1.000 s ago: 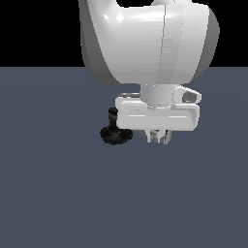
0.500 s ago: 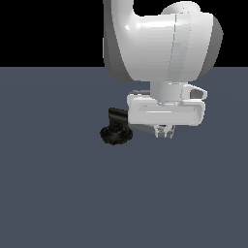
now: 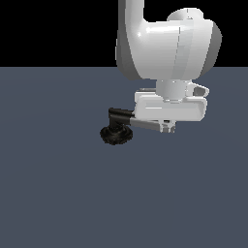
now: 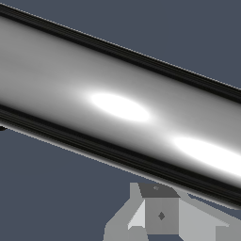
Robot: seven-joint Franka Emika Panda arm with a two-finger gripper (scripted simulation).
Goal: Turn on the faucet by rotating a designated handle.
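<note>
The faucet's ribbed black round base [image 3: 116, 135] stands on the grey floor, with a short black elbow [image 3: 119, 115] above it. The chrome handle [image 3: 145, 124] runs from the elbow toward the exterior view's right and passes under the white hand. My gripper [image 3: 167, 128] sits low at the bar's far end, its short fingers close together and right against the bar. In the wrist view the shiny handle [image 4: 117, 106] fills the picture diagonally, and the grey fingertips [image 4: 160, 214] show just beside it. Nothing is held between the fingers.
The big white arm [image 3: 167, 46] hangs over the faucet from above. A flat dark grey floor [image 3: 58, 193] spreads all around, with no other objects in view.
The arm and gripper have moved toward the exterior view's right. The chrome handle has swung out with them and now shows as a bar sticking out from the elbow.
</note>
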